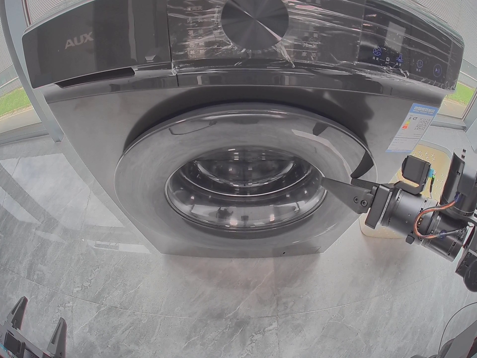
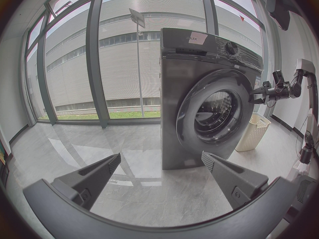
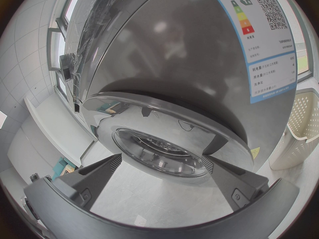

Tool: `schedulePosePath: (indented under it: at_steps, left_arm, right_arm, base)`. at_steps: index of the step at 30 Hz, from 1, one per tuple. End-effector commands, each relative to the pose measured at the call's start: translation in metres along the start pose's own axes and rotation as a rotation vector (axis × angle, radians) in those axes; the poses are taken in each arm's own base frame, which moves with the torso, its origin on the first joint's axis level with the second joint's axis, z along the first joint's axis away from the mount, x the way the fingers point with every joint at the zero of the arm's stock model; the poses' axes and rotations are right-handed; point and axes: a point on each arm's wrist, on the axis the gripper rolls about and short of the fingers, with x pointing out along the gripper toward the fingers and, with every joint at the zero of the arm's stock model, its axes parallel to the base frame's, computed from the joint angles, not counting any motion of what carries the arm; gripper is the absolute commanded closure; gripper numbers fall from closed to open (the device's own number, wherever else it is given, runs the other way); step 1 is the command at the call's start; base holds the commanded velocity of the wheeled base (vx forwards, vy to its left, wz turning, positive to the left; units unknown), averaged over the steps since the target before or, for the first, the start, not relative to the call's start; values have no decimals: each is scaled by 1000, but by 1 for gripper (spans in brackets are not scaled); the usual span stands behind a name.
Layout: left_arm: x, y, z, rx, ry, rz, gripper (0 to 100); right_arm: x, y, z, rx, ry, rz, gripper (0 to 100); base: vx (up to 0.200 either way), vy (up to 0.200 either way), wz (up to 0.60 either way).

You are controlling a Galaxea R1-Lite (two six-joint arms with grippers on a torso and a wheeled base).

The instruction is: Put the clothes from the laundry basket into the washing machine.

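Bright daylight comes in through the tall windows (image 2: 69,67) beside the washing machine (image 2: 176,117) and lies in pale patches on the glossy floor (image 2: 139,156). The machine's round door (image 1: 246,187) mirrors the room, with white streaks of glare along its rim, and the crinkled plastic film (image 1: 308,31) near its top glints. A soft shadow lies on the floor under the machine's front. Straight lines bow toward the edges in every view, and both wrist views darken to black at their corners.

Right gripper (image 1: 343,191) held out level, jaws spread wide; left gripper (image 1: 39,319) low, jaws likewise apart
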Motion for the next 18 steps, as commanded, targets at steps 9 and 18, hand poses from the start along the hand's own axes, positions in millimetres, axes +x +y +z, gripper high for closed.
schedulePosePath:
  at_steps: [9,18]
  left_arm:
    - [0,0,-4,-4,-1,1,0]
    - [0,0,-4,-4,-1,1,0]
  right_arm:
    - [-93,12,-63,-83,207,187,0]
    - [-157,-6,-57,-185,-13,162,0]
  base:
    - [0,0,0]
    - [0,0,0]
